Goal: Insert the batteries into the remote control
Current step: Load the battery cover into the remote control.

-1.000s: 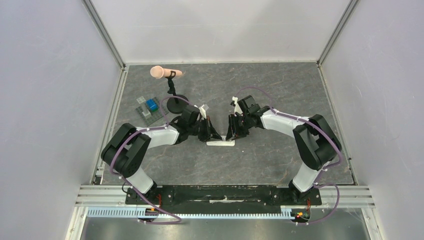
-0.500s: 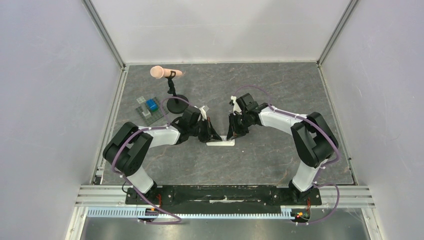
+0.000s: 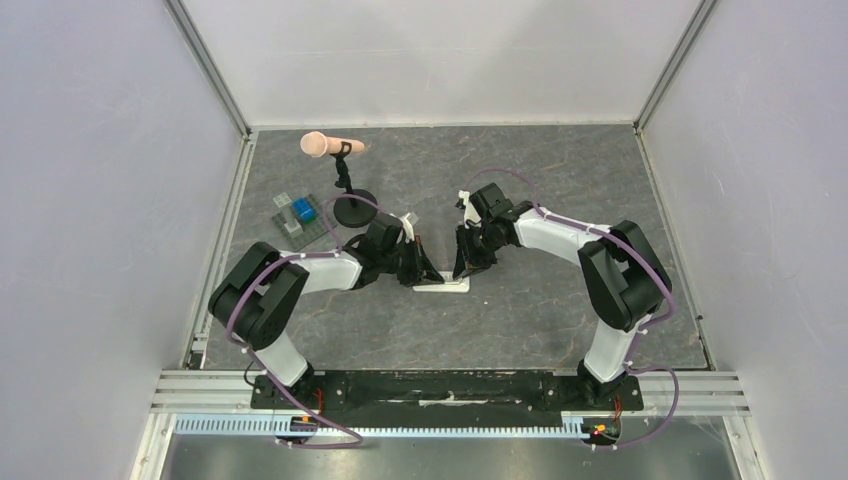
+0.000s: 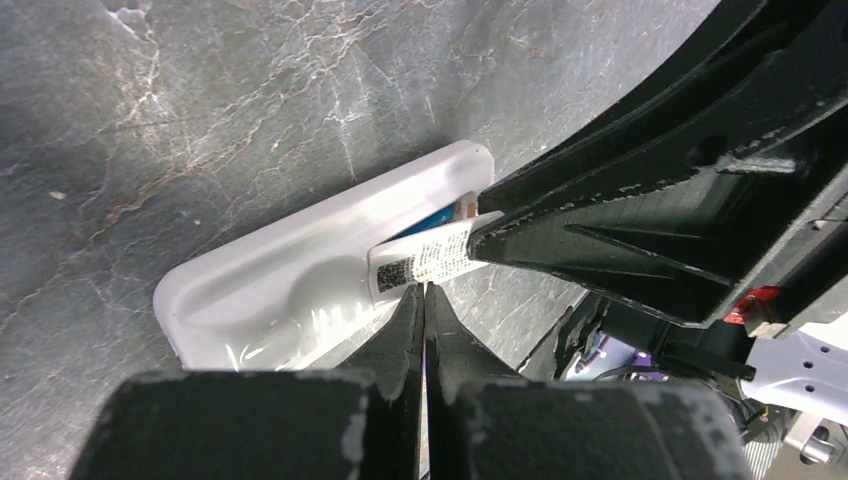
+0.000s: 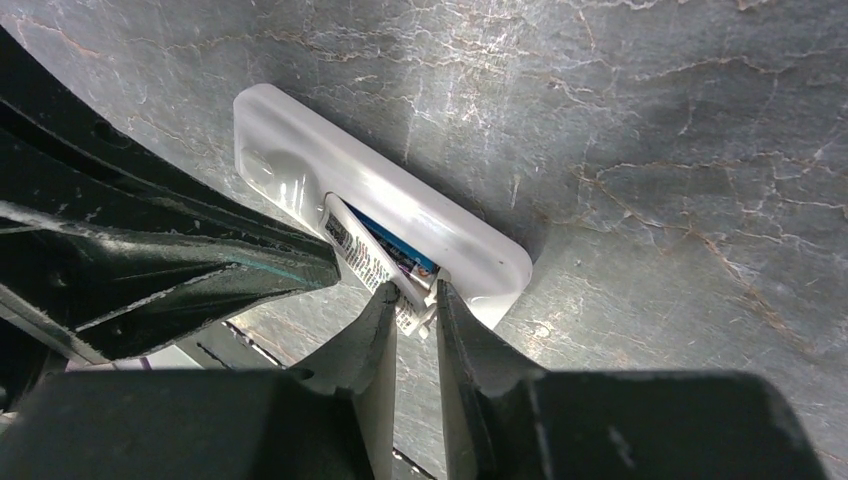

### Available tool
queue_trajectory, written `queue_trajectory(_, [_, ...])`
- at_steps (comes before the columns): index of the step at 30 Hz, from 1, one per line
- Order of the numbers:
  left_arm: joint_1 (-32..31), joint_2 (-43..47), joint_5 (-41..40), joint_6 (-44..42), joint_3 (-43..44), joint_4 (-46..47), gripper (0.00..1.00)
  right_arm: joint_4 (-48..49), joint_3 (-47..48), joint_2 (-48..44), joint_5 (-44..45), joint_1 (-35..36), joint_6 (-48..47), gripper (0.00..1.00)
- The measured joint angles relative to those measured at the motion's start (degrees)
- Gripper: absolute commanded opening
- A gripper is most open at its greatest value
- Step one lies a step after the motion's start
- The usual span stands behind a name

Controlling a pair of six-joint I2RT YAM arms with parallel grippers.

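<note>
Nearest to us, our two arms bend inward and meet at the middle of the grey stone-patterned table (image 3: 560,320), both claws tipped down over the remote control (image 3: 441,286), which lies flat, back side up, between them. Our left gripper (image 4: 424,297) has its fingers pressed tight together, nothing between them, the tips resting right at the near edge of the remote beside a small white label with a printed code (image 4: 420,263). Our right gripper (image 5: 412,300) stands only slightly parted and pinches the white battery (image 5: 425,287) cover with its printed label, tilted up at the open compartment. In there we catch a sliver of bright blue (image 5: 395,245), a battery lying in the slot. Further back on the left sits a blue toy brick (image 3: 303,209) on a grey plate (image 3: 293,226), and beyond it the pink microphone (image 3: 328,145) on its black stand (image 3: 350,205), well apart from the work
</note>
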State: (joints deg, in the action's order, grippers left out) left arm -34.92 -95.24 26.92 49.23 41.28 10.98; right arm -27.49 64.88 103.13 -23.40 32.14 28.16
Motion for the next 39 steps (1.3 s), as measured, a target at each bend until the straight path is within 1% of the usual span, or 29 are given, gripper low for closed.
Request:
queue_trajectory(6, [-0.1,-0.8,0.0,0.0,0.0,0.2,0.02,0.0,0.0,0.0,0.3,0.1,0.0,0.26])
queue_trajectory(12, [-0.2,-0.8,0.0,0.0,0.0,-0.1,0.02,-0.2,0.2,0.0,0.4,0.3,0.1,0.29])
queue_trajectory(15, [-0.2,-0.8,0.0,0.0,0.0,-0.2,0.02,-0.5,0.5,0.0,0.4,0.3,0.1,0.32])
queue_trajectory(25, [-0.3,-0.8,-1.1,0.0,-0.1,-0.2,0.02,-1.4,1.9,0.0,1.9,0.4,0.1,0.36])
queue_trajectory(28, [-0.3,-0.8,-1.1,0.0,-0.1,-0.2,0.02,-1.4,2.1,0.0,2.6,0.4,0.1,0.35])
queue_trajectory(31, [-0.3,-0.8,-1.1,0.0,-0.1,-0.2,0.02,-1.9,2.1,0.0,3.1,0.4,0.1,0.32])
queue_trajectory(39, [-0.3,-0.8,-1.2,0.0,-0.1,-0.2,0.02,-2.5,2.0,-0.4,5.2,0.4,0.1,0.2])
